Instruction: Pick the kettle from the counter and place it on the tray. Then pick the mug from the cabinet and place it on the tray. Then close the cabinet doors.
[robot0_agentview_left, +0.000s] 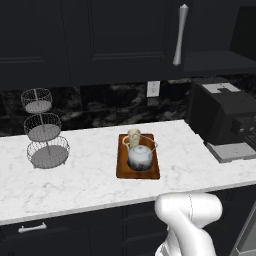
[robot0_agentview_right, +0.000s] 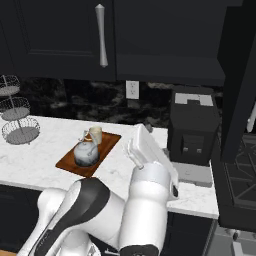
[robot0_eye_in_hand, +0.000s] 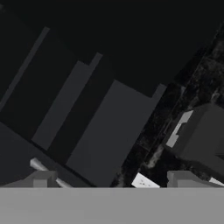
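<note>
The gripper (robot0_eye_in_hand: 111, 181) has its two fingertips set well apart at the bottom of the hand view, with nothing between them. It looks into the dark shelved inside of the open cabinet (robot0_eye_in_hand: 100, 127), with a silver bar handle (robot0_eye_in_hand: 48, 171) lying just beside the left fingertip (its long axis runs obliquely across this tilted view).

In the right base view, the white forearm (robot0_agentview_right: 150, 155) rises over the counter (robot0_agentview_right: 35, 160), to the right of the tray (robot0_agentview_right: 65, 162).

The kettle (robot0_agentview_left: 140, 156) and the mug (robot0_agentview_left: 134, 136) both stand on the tray, the mug behind the kettle. Judgement: both placements are done, and closing the cabinet doors remains. One door (robot0_agentview_left: 125, 35) with its vertical handle (robot0_agentview_left: 180, 35) stands above the tray; whether it is fully closed cannot be determined.
</note>
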